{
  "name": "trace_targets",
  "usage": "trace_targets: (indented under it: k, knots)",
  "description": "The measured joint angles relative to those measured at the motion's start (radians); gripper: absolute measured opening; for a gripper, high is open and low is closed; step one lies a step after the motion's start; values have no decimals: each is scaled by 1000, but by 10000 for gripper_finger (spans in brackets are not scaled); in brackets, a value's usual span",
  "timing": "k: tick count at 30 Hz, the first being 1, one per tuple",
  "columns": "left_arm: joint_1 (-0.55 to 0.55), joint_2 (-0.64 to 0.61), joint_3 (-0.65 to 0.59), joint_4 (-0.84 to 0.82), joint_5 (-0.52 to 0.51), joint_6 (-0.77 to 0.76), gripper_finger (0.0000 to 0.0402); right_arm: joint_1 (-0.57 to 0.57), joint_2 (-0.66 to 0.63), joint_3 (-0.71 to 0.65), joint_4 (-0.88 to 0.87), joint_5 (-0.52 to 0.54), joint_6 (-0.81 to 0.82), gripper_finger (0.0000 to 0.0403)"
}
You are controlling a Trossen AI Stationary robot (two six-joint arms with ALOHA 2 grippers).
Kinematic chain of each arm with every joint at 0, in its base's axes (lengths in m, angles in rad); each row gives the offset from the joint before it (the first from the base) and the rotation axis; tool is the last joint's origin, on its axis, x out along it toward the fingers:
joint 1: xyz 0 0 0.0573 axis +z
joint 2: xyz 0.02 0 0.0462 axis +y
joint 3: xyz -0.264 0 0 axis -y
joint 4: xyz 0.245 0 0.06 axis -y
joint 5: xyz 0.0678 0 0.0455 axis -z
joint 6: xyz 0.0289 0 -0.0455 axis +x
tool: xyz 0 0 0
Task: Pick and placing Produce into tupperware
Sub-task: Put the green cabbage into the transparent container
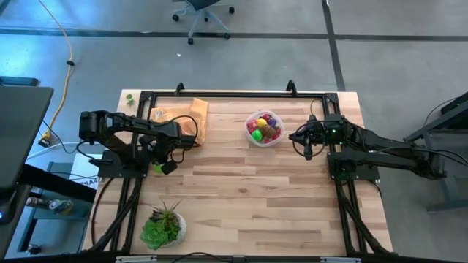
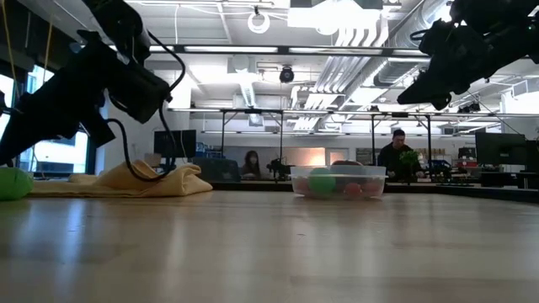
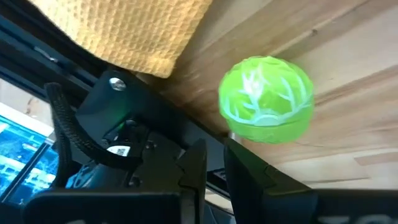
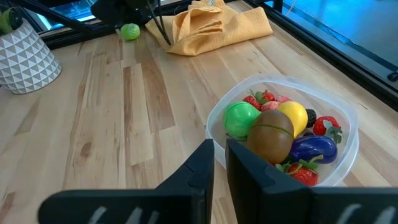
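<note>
A bright green ball of toy produce (image 3: 266, 99) lies on the wooden table near its left edge (image 1: 156, 168), beside the black rail. My left gripper (image 3: 214, 163) points down at it with its fingers drawn together and nothing between them; the ball sits just past the fingertips. The clear tupperware (image 4: 280, 79) stands at the table's far middle (image 1: 248, 120), holding green, brown, yellow, purple and red produce (image 4: 272, 134). My right gripper (image 4: 220, 152) hangs shut just right of the tub (image 1: 307, 146). My left gripper has one fingertip (image 3: 239, 149) right at the near side of the green ball (image 3: 261, 134), which rests on the table. I cannot tell whether the fingertip touches it. The ball is not between the fingers.
A tan-orange cloth (image 1: 183, 117) lies bunched at the far left, close behind the green ball. A leafy plant in a white pot (image 1: 164, 228) stands near the front left. Black frame rails (image 3: 124, 112) run along the table's sides. People sit in the room beyond (image 2: 396, 151).
</note>
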Motion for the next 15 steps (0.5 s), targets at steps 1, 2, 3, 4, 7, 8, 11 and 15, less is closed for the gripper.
trace_targets:
  k: [1,2,3,4,7,8,11,15]
  knots:
    - [0,0,2,2,9,4,44,0,0,0,0,0,0,30]
    - [0,0,3,2,18,8,44,0,0,0,0,0,0,30]
    - [0,0,4,3,29,14,44,0,0,0,-1,0,0,30]
    - [0,0,6,8,40,17,44,0,0,0,-3,0,0,30]
    - [0,0,8,15,59,22,46,0,0,0,-12,0,0,30]
    - [0,0,8,18,64,22,46,0,0,0,-14,0,0,30]
    - [0,0,8,27,65,21,46,0,0,0,-20,0,0,30]
    - [0,0,12,43,65,20,46,0,0,0,-27,0,0,30]
